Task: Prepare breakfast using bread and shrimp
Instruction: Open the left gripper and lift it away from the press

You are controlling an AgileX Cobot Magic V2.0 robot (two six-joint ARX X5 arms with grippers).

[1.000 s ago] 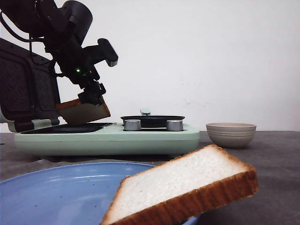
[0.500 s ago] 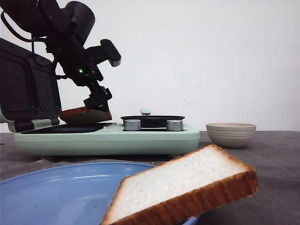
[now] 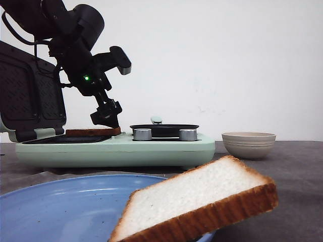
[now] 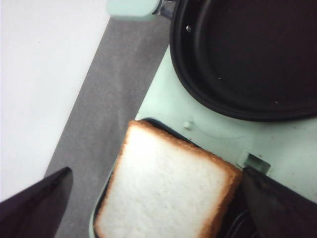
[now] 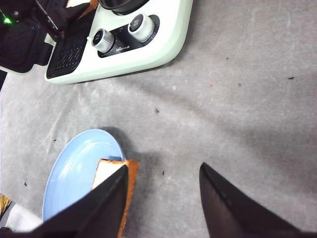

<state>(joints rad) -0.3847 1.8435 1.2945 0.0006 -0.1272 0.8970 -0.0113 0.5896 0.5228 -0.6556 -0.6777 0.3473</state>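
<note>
One bread slice [image 3: 92,132] lies flat on the dark grill plate of the green breakfast maker [image 3: 116,148]. My left gripper [image 3: 107,117] is just above its right end, open; in the left wrist view the slice [image 4: 168,193] lies between the spread fingers of the gripper [image 4: 156,172], untouched. The second slice [image 3: 202,201] leans on the rim of the blue plate [image 3: 60,206]. My right gripper [image 5: 163,198] is open and empty above the grey table, beside that slice [image 5: 130,173]. No shrimp is in view.
A black pan [image 3: 164,129] sits on the maker's right half behind two silver knobs [image 3: 142,134]. The maker's lid [image 3: 30,101] stands open at the left. A beige bowl [image 3: 249,144] stands to the right; its contents are hidden.
The left gripper lowered the tilted bread slice flat onto the grill plate and let go of it. The near slice and plate have not moved.
</note>
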